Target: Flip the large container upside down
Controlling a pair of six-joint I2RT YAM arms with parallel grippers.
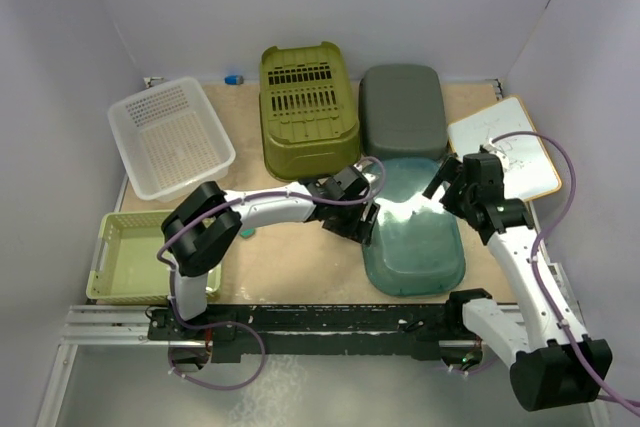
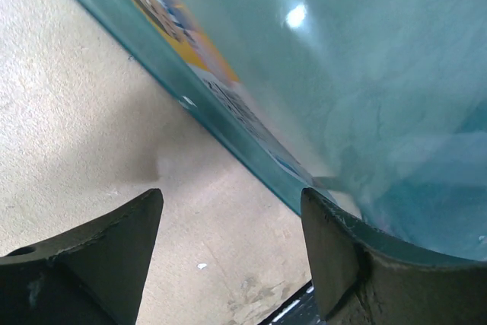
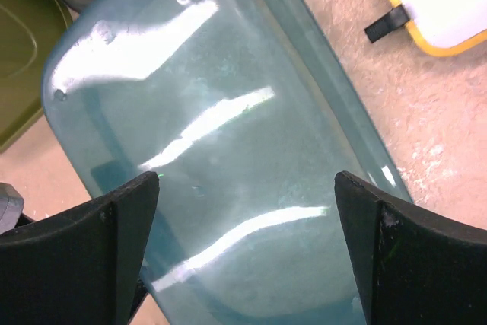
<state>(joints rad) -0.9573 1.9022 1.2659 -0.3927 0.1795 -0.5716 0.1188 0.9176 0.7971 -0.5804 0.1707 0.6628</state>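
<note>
The large container (image 1: pixel 415 237) is a translucent teal tub on the right half of the table, toward the front, its rounded base facing up and its rim down. My left gripper (image 1: pixel 360 217) is open at its left edge. In the left wrist view the tub's rim and labelled wall (image 2: pixel 365 74) run diagonally just beyond the open left gripper (image 2: pixel 230 195), with bare table between the fingers. My right gripper (image 1: pixel 447 182) is open above the tub's far right corner. In the right wrist view the tub's base (image 3: pixel 228 150) fills the gap of the open right gripper (image 3: pixel 245 180).
An upturned olive basket (image 1: pixel 305 107) and an upturned grey tub (image 1: pixel 402 112) stand behind the teal tub. A white basket (image 1: pixel 170 137) is at the back left and a pale green basket (image 1: pixel 140 257) at the front left. A whiteboard (image 1: pixel 505 147) lies on the right.
</note>
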